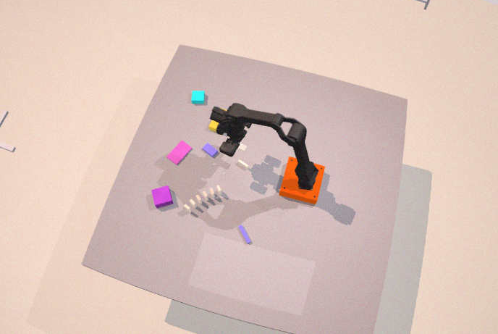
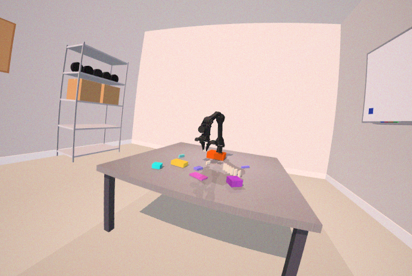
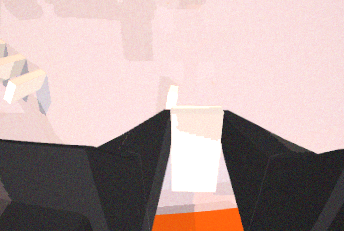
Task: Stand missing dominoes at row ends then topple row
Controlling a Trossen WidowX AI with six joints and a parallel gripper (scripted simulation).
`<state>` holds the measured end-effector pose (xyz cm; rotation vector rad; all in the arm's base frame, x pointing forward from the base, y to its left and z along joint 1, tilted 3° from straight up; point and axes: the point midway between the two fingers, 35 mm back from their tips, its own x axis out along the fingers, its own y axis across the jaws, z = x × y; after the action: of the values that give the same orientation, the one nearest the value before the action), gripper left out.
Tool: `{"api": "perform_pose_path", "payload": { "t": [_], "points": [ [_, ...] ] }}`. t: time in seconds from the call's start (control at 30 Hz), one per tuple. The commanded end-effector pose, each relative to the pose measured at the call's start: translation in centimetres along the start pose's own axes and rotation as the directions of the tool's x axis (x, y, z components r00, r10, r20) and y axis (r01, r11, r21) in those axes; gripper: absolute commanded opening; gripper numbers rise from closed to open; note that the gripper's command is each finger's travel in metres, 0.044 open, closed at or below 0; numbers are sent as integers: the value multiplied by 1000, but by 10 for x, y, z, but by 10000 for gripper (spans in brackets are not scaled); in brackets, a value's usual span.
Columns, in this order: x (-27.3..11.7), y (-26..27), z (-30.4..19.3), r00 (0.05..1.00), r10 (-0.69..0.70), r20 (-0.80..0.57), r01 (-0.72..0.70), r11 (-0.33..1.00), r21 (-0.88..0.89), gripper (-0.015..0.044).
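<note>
- The pincer [image 1: 237, 140] [image 2: 205, 148] [image 3: 195, 117] is clamped on 1 cream domino [image 1: 242, 147] [image 2: 205, 149] [image 3: 195, 158], gripped by its 2 opposite narrow edges and apparently raised off the table [image 1: 345, 121] [image 2: 259, 199] [image 3: 90, 63].
- The row of 6 standing dominoes [image 1: 205, 195] [image 2: 230, 169] [image 3: 25, 85] lies well to the left in the wrist view, and below and left of the pincer in the top view.
- Its line runs diagonally from beside the purple block [image 1: 161, 196] [image 2: 234, 181] towards the side of the orange base [image 1: 297, 197] [image 2: 211, 154] [image 3: 195, 220]; the base-side end is nearer the pincer.
- I judge that the next move is a carry to 1 end, with the domino's broad face turned square to that line.
- The loose domino [image 1: 242, 164] [image 2: 208, 162] [image 3: 172, 95] sits between the pincer and the row, so low travel could clip it.
- The held domino's exact tilt is hard to make out; the wrist view cuts off most of the row, and the arm partly covers the yellow block [image 1: 213, 125] [image 2: 179, 163] from above.
</note>
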<state>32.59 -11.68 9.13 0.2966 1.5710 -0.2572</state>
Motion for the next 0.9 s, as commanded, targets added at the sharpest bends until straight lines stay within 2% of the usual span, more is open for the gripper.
{"api": "perform_pose_path", "payload": {
  "t": [0.0, 0.13, 0.23, 0.57, 0.87],
  "points": [
    [-3, -60, -23, 1000, -11, -1, 10, 988, -154, 107],
    [-3, -105, -52, 1000, -14, -4, 12, 948, -317, 107],
    [-2, -120, -64, 1000, -15, -6, 12, 927, -376, 107],
    [0, -121, -62, 1000, -9, 7, 12, 929, -369, 107],
    [29, -133, -36, 980, 59, 188, -5, 962, -273, 107]
  ]
}}
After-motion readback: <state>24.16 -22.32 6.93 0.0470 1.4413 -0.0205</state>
